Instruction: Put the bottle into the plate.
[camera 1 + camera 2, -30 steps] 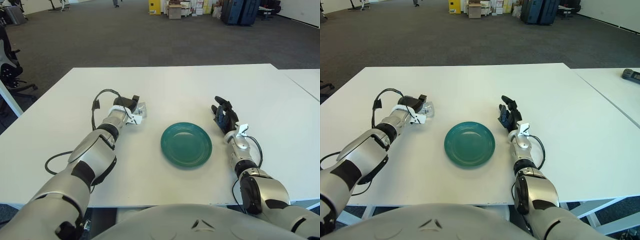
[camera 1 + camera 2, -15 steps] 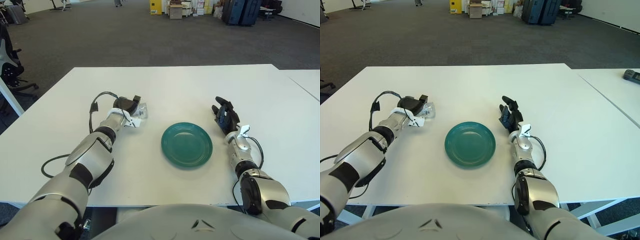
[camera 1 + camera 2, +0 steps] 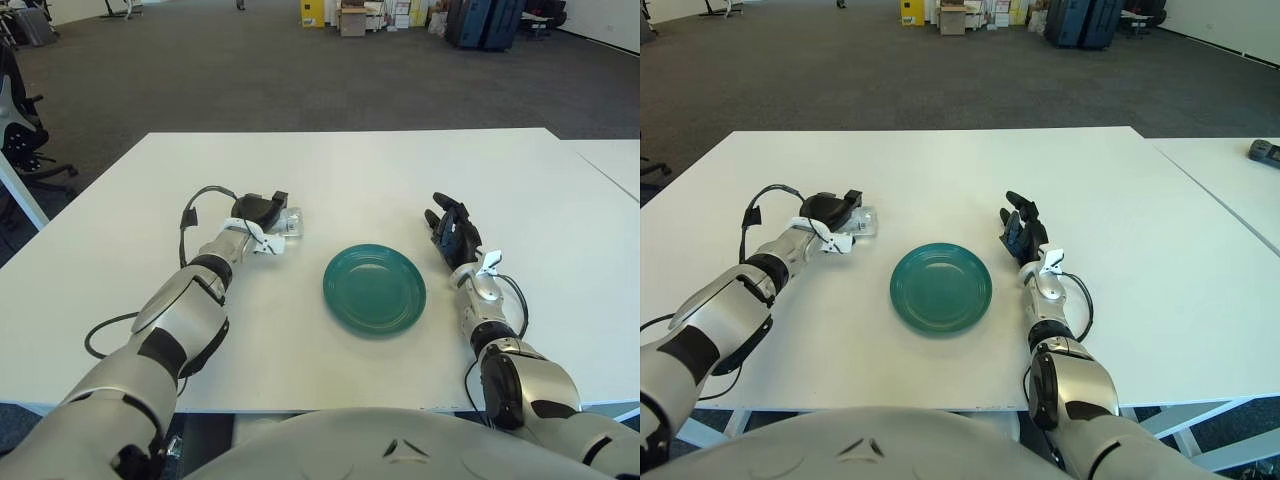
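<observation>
A small clear plastic bottle [image 3: 291, 222] is held in my left hand [image 3: 262, 213], whose fingers are curled around it just above the white table [image 3: 340, 170], left of the plate. It also shows in the right eye view [image 3: 866, 222]. A teal round plate [image 3: 374, 288] lies empty in the middle of the table. My right hand [image 3: 452, 231] rests on the table to the right of the plate, fingers relaxed and holding nothing.
A black cable [image 3: 190, 212] loops from my left wrist. A second white table [image 3: 615, 160] adjoins at the right. Beyond the table are dark carpet, office chairs [image 3: 15, 120] at the left, and boxes and suitcases at the far wall.
My left hand has carried the bottle a little to the right, toward the plate. The right hand has not moved.
</observation>
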